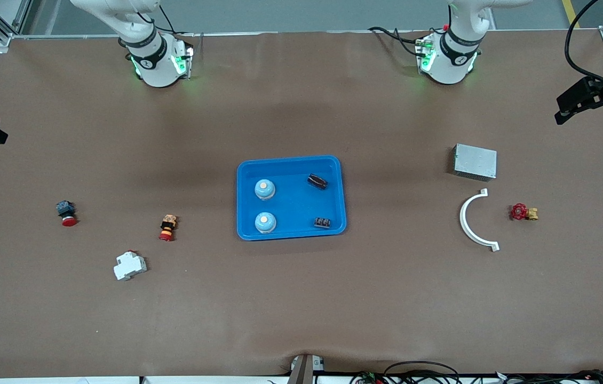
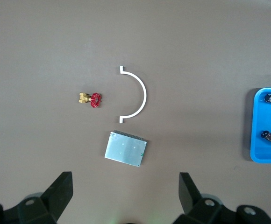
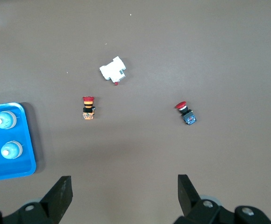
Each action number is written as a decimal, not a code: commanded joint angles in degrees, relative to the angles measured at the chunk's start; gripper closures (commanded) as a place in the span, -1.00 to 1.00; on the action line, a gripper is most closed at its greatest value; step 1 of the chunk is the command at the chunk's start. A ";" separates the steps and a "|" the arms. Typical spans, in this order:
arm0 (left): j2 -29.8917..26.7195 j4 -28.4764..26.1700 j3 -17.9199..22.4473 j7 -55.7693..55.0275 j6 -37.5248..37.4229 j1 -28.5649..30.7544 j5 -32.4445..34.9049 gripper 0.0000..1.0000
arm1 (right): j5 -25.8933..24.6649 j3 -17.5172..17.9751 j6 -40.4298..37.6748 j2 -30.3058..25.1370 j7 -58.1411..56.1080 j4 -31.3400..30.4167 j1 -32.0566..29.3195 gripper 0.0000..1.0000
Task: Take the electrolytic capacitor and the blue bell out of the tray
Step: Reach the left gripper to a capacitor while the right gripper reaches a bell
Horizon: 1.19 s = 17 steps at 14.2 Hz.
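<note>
No readable text, label, brand or number is being shown on any object; markings are too small.

A glossy blue plastic tray (image 1: 291, 162) sits on matt brown table (image 1: 301, 298) beside a dull metal box (image 1: 474, 161).

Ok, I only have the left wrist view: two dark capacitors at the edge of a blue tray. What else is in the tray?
Observer: Two bells sit in the blue tray, toward the right arm's end.
Operator: Anything lying out past the tray on that end?
Observer: Yes, a white breaker, plus two red-capped push buttons.
Operator: And the right gripper?
Observer: The right gripper is open, holding nothing, high over those buttons.
</note>
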 commanded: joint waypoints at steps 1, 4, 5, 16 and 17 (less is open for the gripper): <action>0.42 1.10 0.04 0.28 -0.62 0.14 -0.49 -1.00 | -0.60 0.43 0.45 -1.18 0.34 -2.09 -0.18 -1.00; 0.77 1.10 -0.13 0.02 -0.62 -0.48 -0.49 -1.00 | -0.43 0.34 0.88 -1.18 0.43 -3.68 -0.26 -1.00; 2.08 1.18 -0.22 0.02 -0.62 -0.65 -0.40 -1.00 | -0.08 0.34 1.67 -1.18 0.43 -4.12 -0.18 -1.00; 17.29 0.31 -4.61 -20.69 9.65 -9.08 -1.54 -1.00 | 2.12 0.43 25.99 0.39 28.33 -27.39 19.75 -1.00; 18.60 0.31 -4.62 -24.64 10.79 -10.31 -2.42 -1.00 | 2.12 0.51 29.76 1.53 30.99 -29.33 21.17 -1.00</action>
